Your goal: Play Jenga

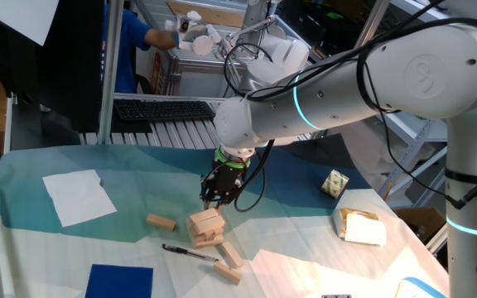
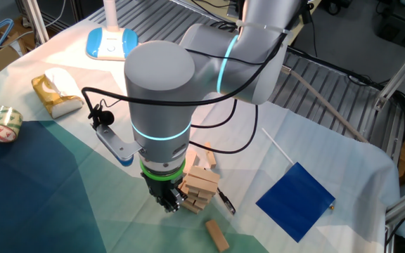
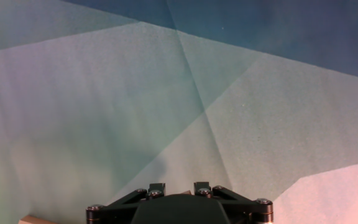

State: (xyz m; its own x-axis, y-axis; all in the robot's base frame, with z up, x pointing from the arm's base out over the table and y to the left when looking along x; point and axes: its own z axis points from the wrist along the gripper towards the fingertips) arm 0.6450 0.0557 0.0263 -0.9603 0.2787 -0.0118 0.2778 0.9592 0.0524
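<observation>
The Jenga stack is a short uneven pile of pale tan blocks on the teal cloth; it also shows in the other fixed view. My gripper hangs low right beside the stack, at its far side, its dark fingers close against the upper blocks; in the other fixed view it sits against the stack's left side. The fingers stand a little apart with nothing clearly between them. The hand view shows only cloth, the finger bases and a tan block edge at the bottom left. Loose blocks lie nearby.
A thin black pen lies just in front of the stack. A white sheet lies to the left, a blue square at the front, a brown-and-white packet and a tape roll to the right.
</observation>
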